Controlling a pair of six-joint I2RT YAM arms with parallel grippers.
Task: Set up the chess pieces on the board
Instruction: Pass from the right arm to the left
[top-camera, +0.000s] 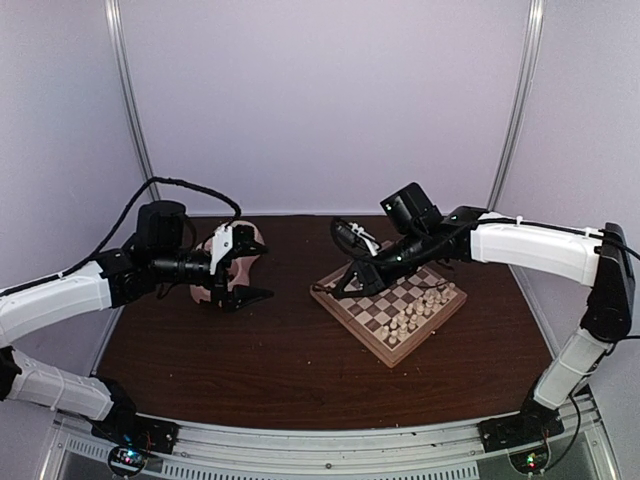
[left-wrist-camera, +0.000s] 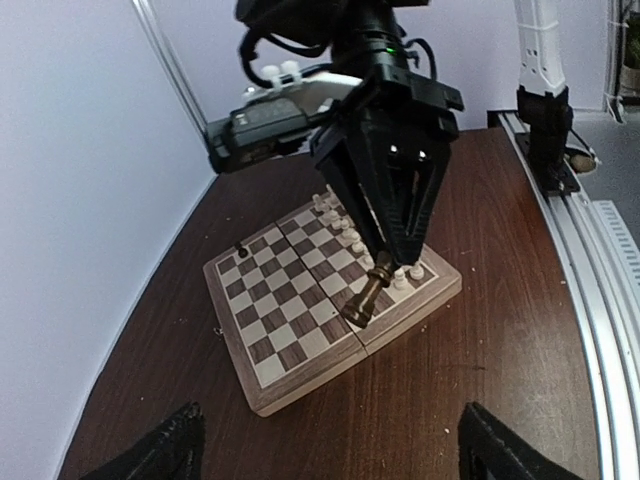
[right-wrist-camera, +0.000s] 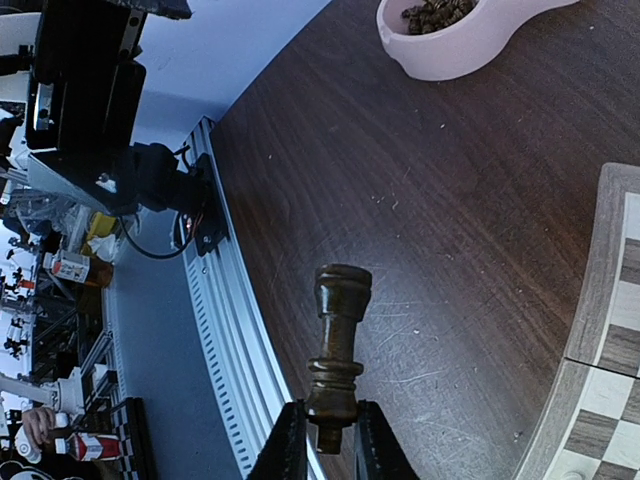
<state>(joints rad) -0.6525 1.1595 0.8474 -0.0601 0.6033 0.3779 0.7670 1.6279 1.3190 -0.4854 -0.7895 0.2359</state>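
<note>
Broadly, the table (top-camera: 300, 370) is dark and wood-grained with faint scratches, and it runs out beyond both pincers. Below the right pincer (left-wrist-camera: 385, 262) lies the board (left-wrist-camera: 290, 330), a square slab of light and dark checks inside a thick tan border, with a fold seam across it. By the left pincer (top-camera: 250, 272) sits a smooth pink bowl (right-wrist-camera: 450, 50). From above that pincer largely covers it, and the right wrist view cuts it off; dark chessmen (right-wrist-camera: 435, 12) are heaped inside as a blur. The left pincer is released, its fingers spread wide with nothing between them. The right pincer is clenched on a dark chess piece (right-wrist-camera: 335, 350) of turned wood, whose collar and flat round end point away from the fingertips. It hangs tilted over the board's edge squares, clear of the board. Pale chessmen (left-wrist-camera: 345, 225) line the squares behind the right pincer, some hidden by its fingers. One tiny dark chessman (left-wrist-camera: 238, 250) stands on a corner square well to its side.
</note>
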